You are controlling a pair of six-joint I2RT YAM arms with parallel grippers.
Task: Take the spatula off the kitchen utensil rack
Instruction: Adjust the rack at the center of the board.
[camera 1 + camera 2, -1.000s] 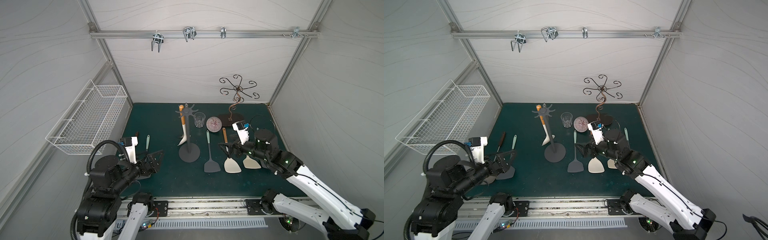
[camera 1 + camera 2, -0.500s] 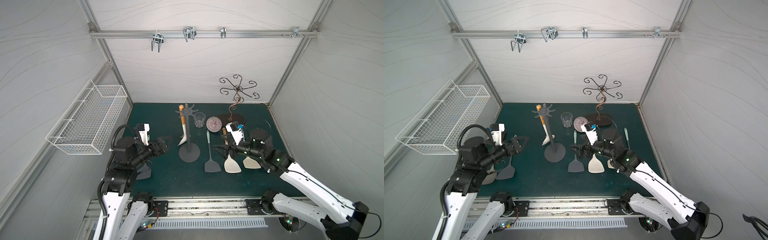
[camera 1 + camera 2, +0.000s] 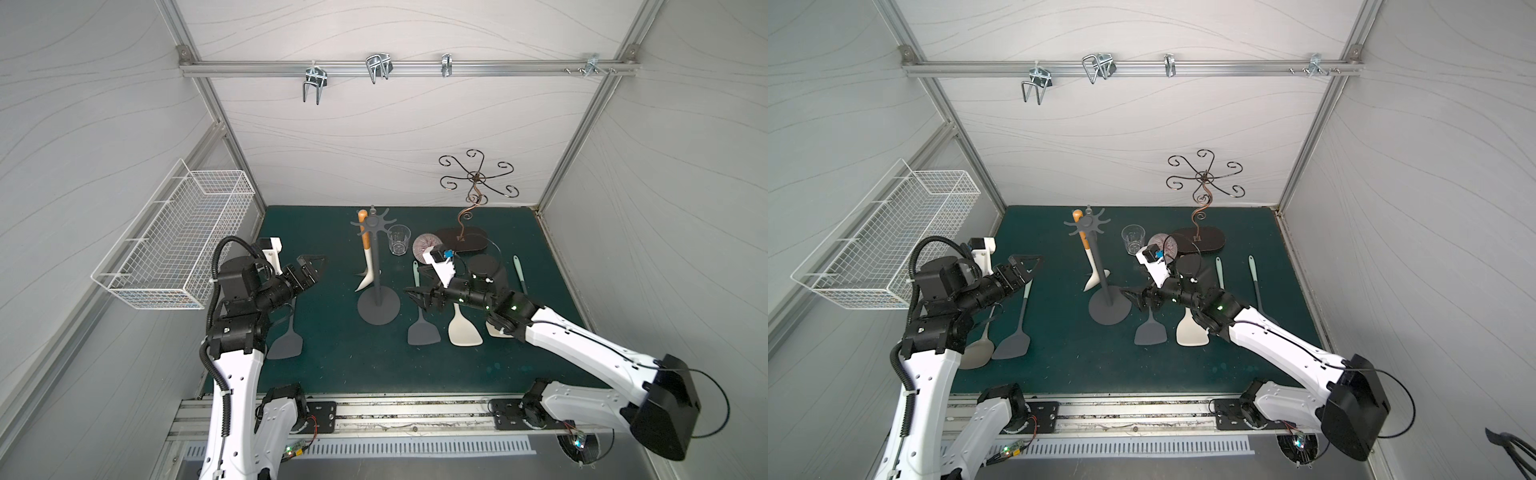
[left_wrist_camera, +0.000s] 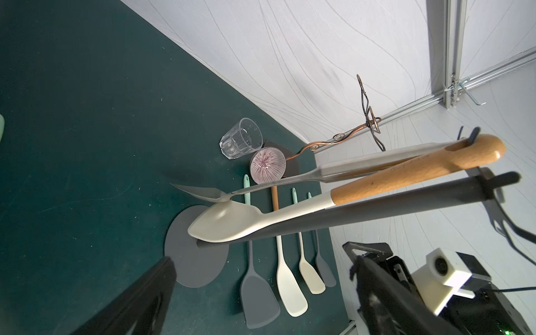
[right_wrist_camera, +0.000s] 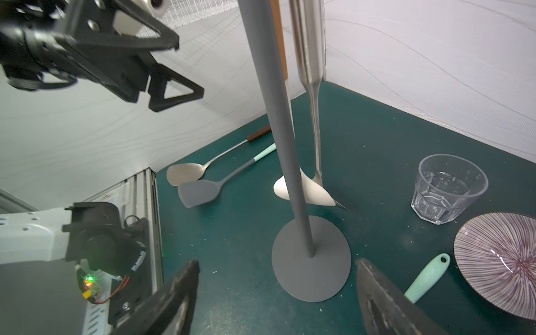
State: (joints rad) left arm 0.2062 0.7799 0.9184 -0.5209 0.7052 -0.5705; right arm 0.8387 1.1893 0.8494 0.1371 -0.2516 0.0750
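The kitchen utensil rack (image 3: 377,308) (image 3: 1109,309) is a dark-grey stand with a round base, a thin pole (image 5: 285,150) (image 4: 377,203) and a hooked crown. The spatula (image 3: 365,254) (image 3: 1088,249) hangs from the crown, with a wooden handle (image 4: 406,171) and a white blade (image 5: 311,193). My left gripper (image 3: 316,268) (image 3: 1030,266) (image 4: 262,261) is open in the air, left of the spatula and apart from it. In the air to the right of the rack, my right gripper (image 3: 415,297) (image 3: 1131,300) (image 5: 278,262) stands open with nothing between its fingers.
A steel utensil (image 4: 327,171) hangs beside the spatula. A glass (image 3: 399,240), a striped plate (image 3: 424,248) and a bronze wire stand (image 3: 476,183) sit behind. Loose spatulas (image 3: 423,330) (image 3: 286,343) lie on the green mat at both sides. A white wire basket (image 3: 178,249) hangs on the left wall.
My left arm has risen and reached right towards the rack. My right gripper has moved left towards the rack and its jaws have narrowed a little.
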